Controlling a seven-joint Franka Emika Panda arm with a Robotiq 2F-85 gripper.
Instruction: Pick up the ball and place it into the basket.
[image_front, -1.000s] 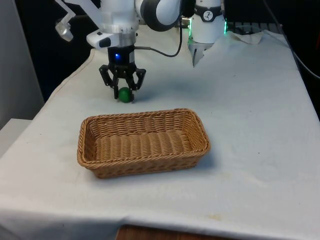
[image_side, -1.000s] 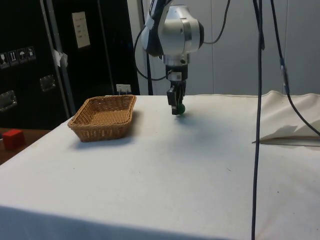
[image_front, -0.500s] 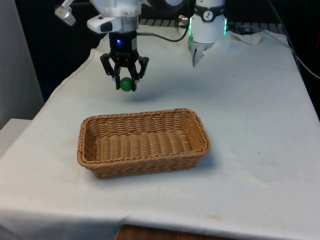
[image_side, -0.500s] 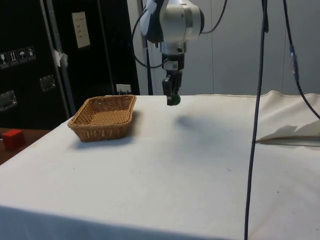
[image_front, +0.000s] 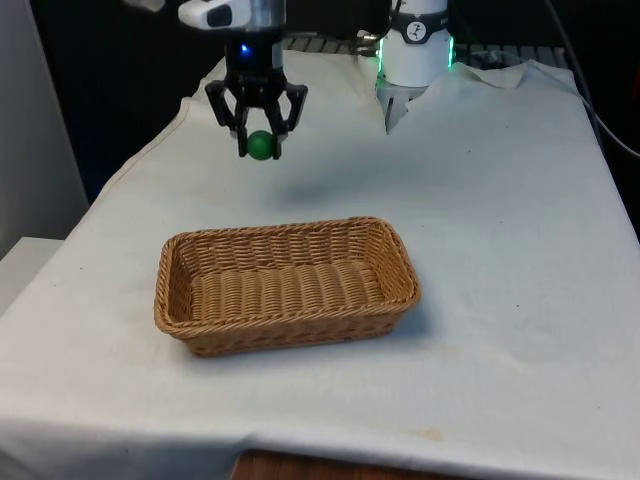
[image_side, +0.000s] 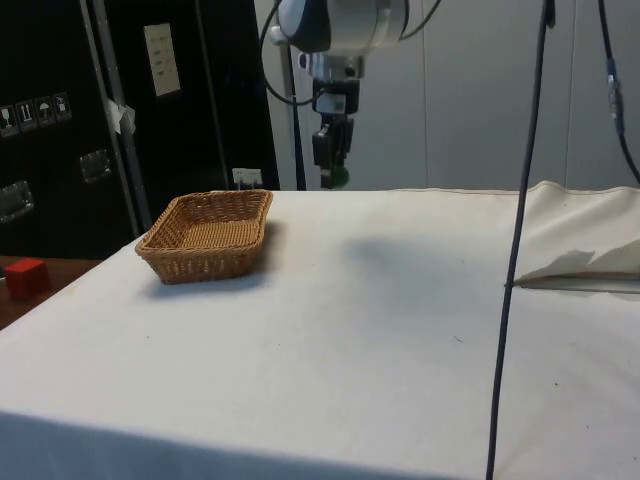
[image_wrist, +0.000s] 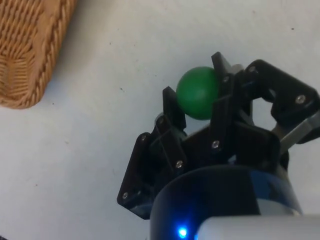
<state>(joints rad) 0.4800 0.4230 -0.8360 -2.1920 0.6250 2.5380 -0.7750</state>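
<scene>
1. Now the hand (image_front: 258, 140) hangs in the air above the counter (image_front: 480, 220), its two fingers (image_wrist: 172, 107) closed on the ball (image_front: 262, 145).
2. The green ball sits between the fingertips at the hand's lowest end, touching both, and clear of the cloth below.
3. From the wrist, the ball (image_wrist: 198, 92) shows pinched between the black fingers, with white cloth beneath it and a corner of the basket (image_wrist: 27, 50) off to one side.
4. The basket (image_front: 285, 283) stands on the counter, nearer the front camera than the hand, with nothing in it.
5. From the side, the hand (image_side: 330, 170) and ball (image_side: 340, 178) are held higher than the basket (image_side: 208, 236) and beside it, not over its opening.
</scene>
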